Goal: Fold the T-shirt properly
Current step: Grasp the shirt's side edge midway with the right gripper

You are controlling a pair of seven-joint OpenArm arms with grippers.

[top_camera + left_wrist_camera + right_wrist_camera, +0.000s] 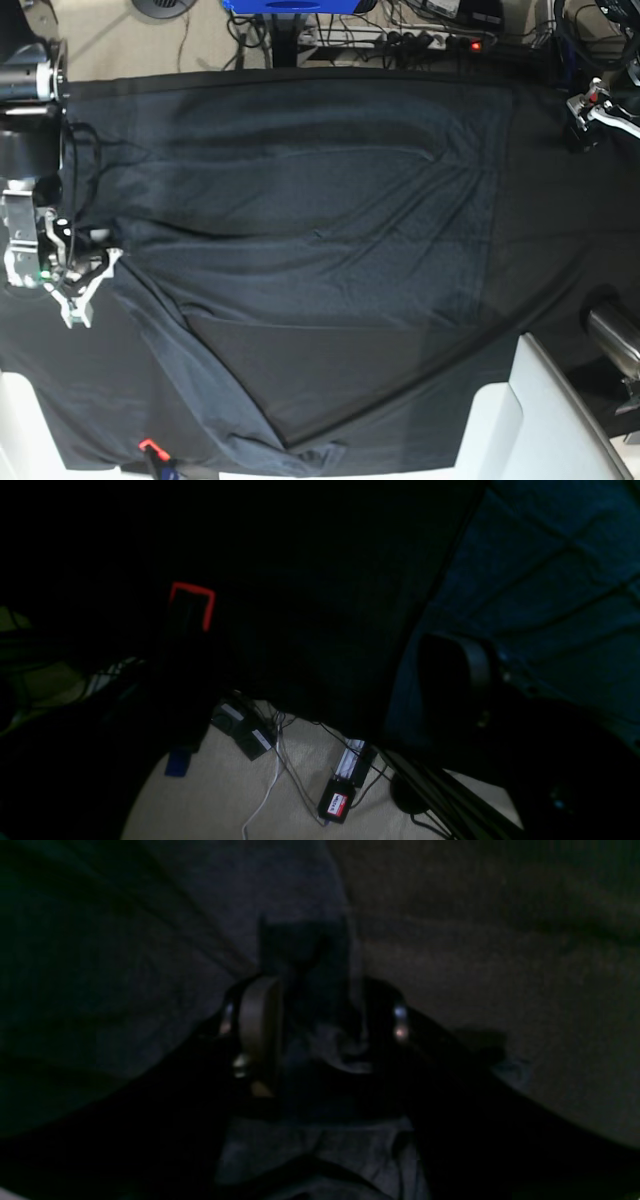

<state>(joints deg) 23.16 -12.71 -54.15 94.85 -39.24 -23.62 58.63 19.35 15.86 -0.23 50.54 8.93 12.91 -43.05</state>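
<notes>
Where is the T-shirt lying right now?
In the base view the T-shirt lies spread across the black table cloth, filling the middle and left of the table.

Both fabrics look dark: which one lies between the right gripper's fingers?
The T-shirt, the greyer, bluish, creased one, bunched inside the right gripper; the table cloth is blacker and lies underneath.

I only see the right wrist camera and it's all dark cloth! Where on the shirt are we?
Observer: The right gripper is at the shirt's edge, on the left of the base view.
Operator: Is the shirt flat?
Observer: Mostly. A slanted fold crosses its near part.
Operator: Where's the other arm?
Observer: The left gripper is over the table cloth's far right corner, jaws open.
</notes>
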